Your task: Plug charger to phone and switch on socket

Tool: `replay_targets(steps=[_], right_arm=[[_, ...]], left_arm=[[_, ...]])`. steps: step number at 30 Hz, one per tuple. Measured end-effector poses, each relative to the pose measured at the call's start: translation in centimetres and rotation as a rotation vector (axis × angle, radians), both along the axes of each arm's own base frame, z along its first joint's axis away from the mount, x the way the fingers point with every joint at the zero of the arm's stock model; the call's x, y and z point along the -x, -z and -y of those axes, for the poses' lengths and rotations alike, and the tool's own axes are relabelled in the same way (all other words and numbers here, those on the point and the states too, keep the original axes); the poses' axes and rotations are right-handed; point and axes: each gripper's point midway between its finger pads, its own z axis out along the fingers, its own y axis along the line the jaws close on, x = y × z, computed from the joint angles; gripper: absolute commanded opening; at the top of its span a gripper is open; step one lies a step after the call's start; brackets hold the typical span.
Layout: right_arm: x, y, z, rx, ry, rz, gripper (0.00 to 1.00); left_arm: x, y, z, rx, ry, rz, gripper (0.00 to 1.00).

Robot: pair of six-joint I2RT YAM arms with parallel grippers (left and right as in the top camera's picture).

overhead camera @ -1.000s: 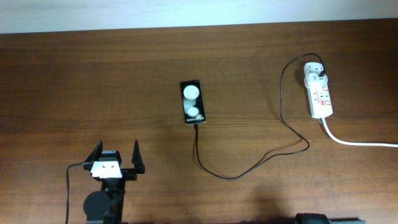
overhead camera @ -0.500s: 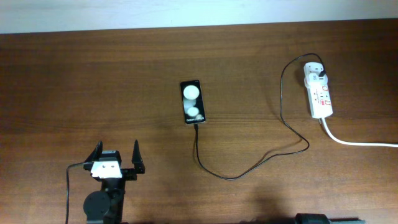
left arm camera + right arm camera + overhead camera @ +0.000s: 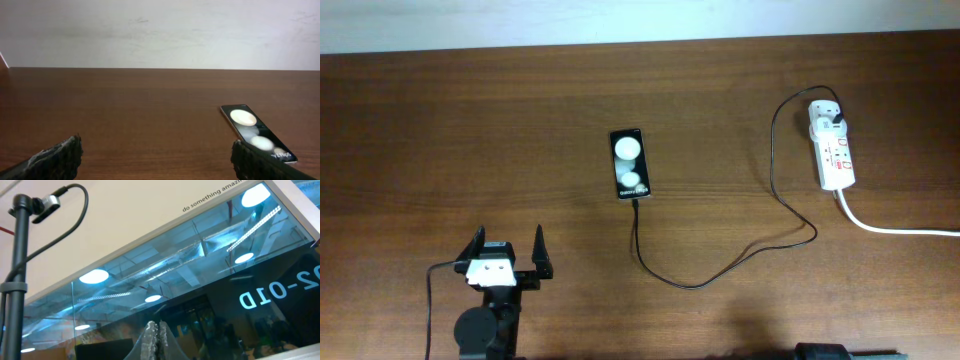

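The black phone point(image 3: 630, 164) lies flat at the table's middle, two white glare spots on its face; it also shows at the right of the left wrist view point(image 3: 257, 139). The thin black charger cable point(image 3: 720, 268) runs from the phone's near end in a loop to a black plug in the far end of the white socket strip point(image 3: 833, 147) at the right. My left gripper point(image 3: 508, 243) is open and empty near the front left, well short of the phone. My right gripper point(image 3: 157, 327) is shut and empty, pointing up at a window, off the table.
The strip's thick white cord point(image 3: 890, 228) runs off the right edge. A camera on a black stand point(image 3: 20, 255) shows in the right wrist view. The table's far edge meets a pale wall point(image 3: 160, 30).
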Motion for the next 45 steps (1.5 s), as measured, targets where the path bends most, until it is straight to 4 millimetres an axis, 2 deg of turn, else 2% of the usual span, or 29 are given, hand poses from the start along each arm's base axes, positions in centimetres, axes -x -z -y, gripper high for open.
replay_targets(steps=[3,5,8,9,10,12,13,14,18,21,24,26,28,32,34,36,38,41,42,45], right_arm=[[0.5,0.1,-0.1,0.003,-0.004,0.012,0.08],[0.5,0.1,0.0,0.004,-0.018,0.012,0.16],[0.6,0.0,0.1,0.005,-0.026,0.015,0.49],[0.6,0.1,0.1,0.008,-0.027,0.014,0.65],[0.5,0.1,0.0,0.005,-0.032,0.01,0.73],[0.3,0.4,0.0,0.008,-0.027,-0.005,0.77],[0.1,0.5,0.1,0.008,-0.028,-0.012,0.86],[0.0,0.6,0.1,0.007,-0.028,-0.017,0.99],[-1.1,1.7,0.1,0.005,-0.027,-0.08,0.99],[-3.4,4.6,0.2,-0.005,-0.028,-0.237,0.99],[-5.9,9.0,0.4,-0.019,-0.029,-0.441,0.99],[-6.9,11.8,0.4,-0.027,-0.03,-0.56,0.99],[-7.4,13.7,0.5,-0.032,-0.03,-0.641,0.99],[-7.8,16.3,0.5,-0.04,-0.03,-0.748,0.99],[-8.3,16.5,0.8,-0.048,-0.015,-0.756,0.99],[-10.2,17.1,1.6,-0.067,0.021,-0.769,0.99],[-12.7,18.6,2.0,-0.077,0.041,-0.809,0.99],[-18.0,22.1,2.5,-0.07,0.056,-0.876,0.99],[-19.1,22.7,2.4,-0.053,0.052,-0.876,0.99],[-22.3,22.6,1.8,0.084,0.068,-0.782,0.99]], left_arm=[[0.0,0.0,0.0,0.0,0.0,0.0,0.99],[0.0,0.0,0.0,0.0,0.0,0.0,0.99],[0.0,0.0,0.0,0.0,0.0,0.0,0.99],[0.0,0.0,0.0,0.0,0.0,0.0,0.99],[0.0,0.0,0.0,0.0,0.0,0.0,0.99],[0.0,0.0,0.0,0.0,0.0,0.0,0.99],[0.0,0.0,0.0,0.0,0.0,0.0,0.99],[0.0,0.0,0.0,0.0,0.0,0.0,0.99],[0.0,0.0,0.0,0.0,0.0,0.0,0.99],[0.0,0.0,0.0,0.0,0.0,0.0,0.99],[0.0,0.0,0.0,0.0,0.0,0.0,0.99],[0.0,0.0,0.0,0.0,0.0,0.0,0.99],[0.0,0.0,0.0,0.0,0.0,0.0,0.99],[0.0,0.0,0.0,0.0,0.0,0.0,0.99],[0.0,0.0,0.0,0.0,0.0,0.0,0.99],[0.0,0.0,0.0,0.0,0.0,0.0,0.99],[0.0,0.0,0.0,0.0,0.0,-0.001,0.99],[0.0,0.0,0.0,0.0,0.0,-0.001,0.99],[0.0,0.0,0.0,0.0,0.0,-0.001,0.99],[0.0,0.0,0.0,0.0,0.0,0.0,0.99]])
